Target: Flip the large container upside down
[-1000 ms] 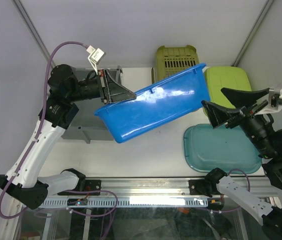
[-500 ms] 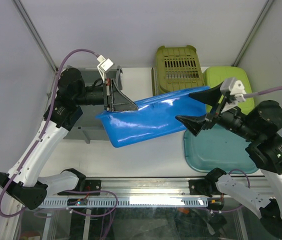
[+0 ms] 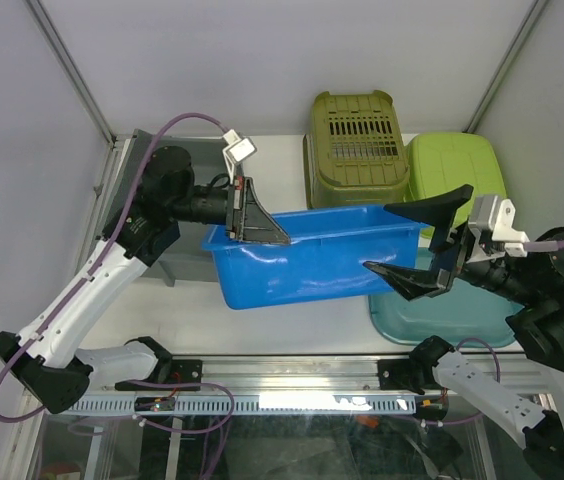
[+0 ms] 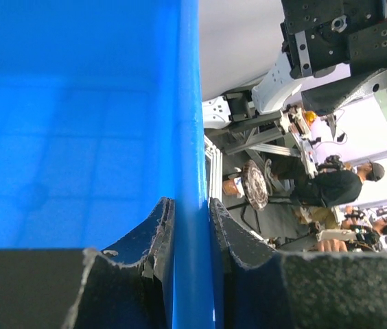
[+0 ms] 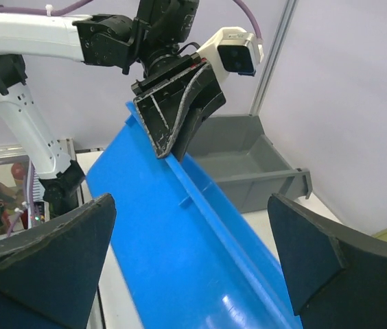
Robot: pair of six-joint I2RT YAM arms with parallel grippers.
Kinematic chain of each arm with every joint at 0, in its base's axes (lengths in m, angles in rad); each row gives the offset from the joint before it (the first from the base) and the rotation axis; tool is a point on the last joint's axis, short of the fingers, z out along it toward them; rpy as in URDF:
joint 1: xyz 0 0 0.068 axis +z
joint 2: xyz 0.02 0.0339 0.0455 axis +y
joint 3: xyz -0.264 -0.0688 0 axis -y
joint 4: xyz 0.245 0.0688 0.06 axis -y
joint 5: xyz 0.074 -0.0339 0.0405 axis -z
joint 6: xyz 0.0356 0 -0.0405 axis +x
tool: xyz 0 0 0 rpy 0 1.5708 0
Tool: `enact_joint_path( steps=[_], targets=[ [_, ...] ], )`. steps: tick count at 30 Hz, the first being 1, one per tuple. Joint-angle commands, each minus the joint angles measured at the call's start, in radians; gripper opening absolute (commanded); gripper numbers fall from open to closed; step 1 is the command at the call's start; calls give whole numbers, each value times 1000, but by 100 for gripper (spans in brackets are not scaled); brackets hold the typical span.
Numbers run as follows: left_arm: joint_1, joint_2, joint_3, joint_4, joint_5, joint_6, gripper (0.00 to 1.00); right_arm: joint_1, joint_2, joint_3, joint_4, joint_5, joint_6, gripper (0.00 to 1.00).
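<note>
The large blue container hangs tilted over the middle of the table, one long wall towards the top camera. My left gripper is shut on its left rim; in the left wrist view the jaws pinch the blue rim between both pads. My right gripper is open wide, its fingers straddling the container's right end without touching it. In the right wrist view the blue wall runs between my two spread fingers, with the left gripper clamped at its far end.
An olive slotted basket and a lime green tub lie at the back right. A teal basin sits under my right gripper. A grey bin stands behind the left arm, also seen in the right wrist view.
The left gripper has moved right and rotated, bringing the blue container lower and more level. The right gripper has swung in and now straddles the container's right end.
</note>
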Motion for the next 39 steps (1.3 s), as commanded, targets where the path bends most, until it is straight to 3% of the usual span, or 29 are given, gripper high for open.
enact_joint_path(
  steps=[1, 10, 21, 34, 36, 39],
  targets=[
    [-80, 15, 92, 50, -22, -19, 0, 0, 45, 55, -103, 5, -100, 96],
    [-131, 56, 132, 76, -48, -58, 0, 0, 149, 72, -337, -190, -137, 90],
    [-133, 48, 86, 175, -27, -106, 0, 0, 211, 25, -433, -170, -197, 69],
    [-133, 26, 32, 179, -20, -119, 0, 1, 225, -38, -378, -231, -168, 6],
    [-133, 8, 5, 178, -34, -119, 0, 1, 236, -58, -340, -244, -124, 0],
    [-134, -27, -29, 165, -81, -91, 0, 0, 264, -77, -306, -234, -47, 0]
  ],
)
